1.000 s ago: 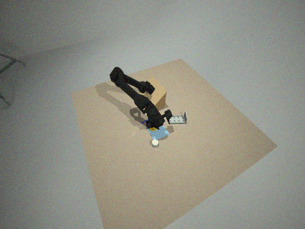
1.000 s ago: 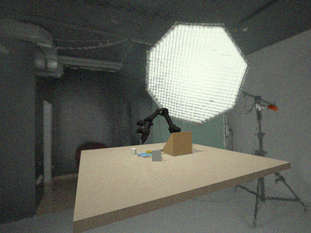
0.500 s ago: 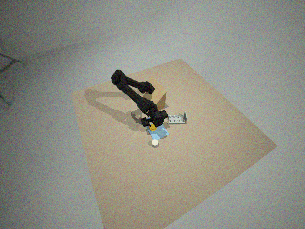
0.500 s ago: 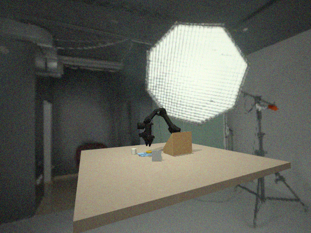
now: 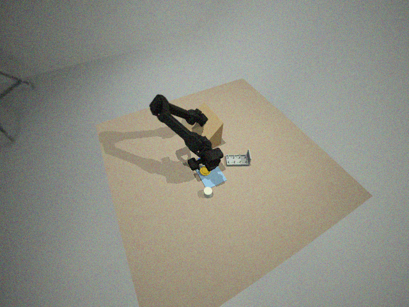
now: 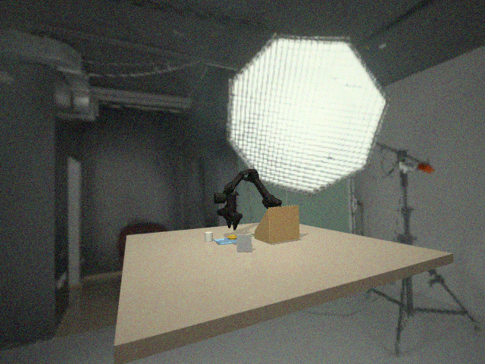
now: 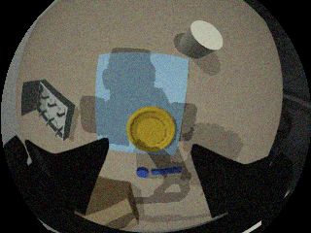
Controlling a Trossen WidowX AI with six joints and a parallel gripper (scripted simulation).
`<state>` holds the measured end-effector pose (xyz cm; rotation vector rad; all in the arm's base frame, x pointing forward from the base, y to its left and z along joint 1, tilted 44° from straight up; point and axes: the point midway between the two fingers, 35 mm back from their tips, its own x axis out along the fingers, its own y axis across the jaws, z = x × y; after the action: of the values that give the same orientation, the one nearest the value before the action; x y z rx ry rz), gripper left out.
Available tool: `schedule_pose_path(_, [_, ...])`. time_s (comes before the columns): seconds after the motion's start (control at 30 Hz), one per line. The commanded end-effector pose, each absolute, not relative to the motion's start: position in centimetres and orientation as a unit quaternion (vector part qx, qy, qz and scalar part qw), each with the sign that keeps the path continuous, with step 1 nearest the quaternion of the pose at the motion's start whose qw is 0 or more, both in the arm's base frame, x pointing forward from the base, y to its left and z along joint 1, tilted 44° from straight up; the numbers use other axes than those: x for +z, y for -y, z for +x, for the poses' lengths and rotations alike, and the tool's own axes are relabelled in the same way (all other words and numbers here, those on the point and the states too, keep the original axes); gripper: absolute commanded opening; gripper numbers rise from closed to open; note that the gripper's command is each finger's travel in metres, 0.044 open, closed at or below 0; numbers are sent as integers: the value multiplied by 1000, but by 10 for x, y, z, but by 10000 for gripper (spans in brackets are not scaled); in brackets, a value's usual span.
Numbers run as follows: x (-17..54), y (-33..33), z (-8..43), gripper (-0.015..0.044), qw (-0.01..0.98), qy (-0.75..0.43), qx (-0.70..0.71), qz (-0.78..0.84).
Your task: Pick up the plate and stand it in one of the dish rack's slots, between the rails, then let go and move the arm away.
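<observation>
A yellow plate (image 5: pixel 204 171) (image 6: pixel 232 236) (image 7: pixel 151 129) lies flat on the near part of a blue cloth (image 5: pixel 216 178) (image 6: pixel 223 241) (image 7: pixel 170 73) in the wrist view. A small grey dish rack (image 5: pixel 238 165) (image 6: pixel 244 243) (image 7: pixel 69 122) with rows of short pegs and one tall end wall stands beside the cloth, at the left in the wrist view. My gripper (image 6: pixel 233 227) (image 7: pixel 151 147) is open and empty, pointing down above the plate, with clear height between them. In the top view the fingertips are hidden by the arm.
A white cup (image 5: pixel 208 191) (image 6: pixel 208 236) (image 7: pixel 201 40) stands beside the cloth, away from the rack. A blue spoon-like piece (image 7: pixel 165 171) lies near the plate. A large wooden block (image 5: pixel 215 128) (image 6: pixel 283 225) (image 7: pixel 109 201) with a sloped face stands by the arm's base.
</observation>
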<state>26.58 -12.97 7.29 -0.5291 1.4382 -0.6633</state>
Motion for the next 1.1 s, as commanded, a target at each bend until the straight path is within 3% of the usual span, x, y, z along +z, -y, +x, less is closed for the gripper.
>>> schedule_pose_path(0.0, [68, 135, 265, 400, 667, -641, -295, -239])
schedule_pose_path(1.07, [33, 170, 263, 400, 667, -640, -296, -240])
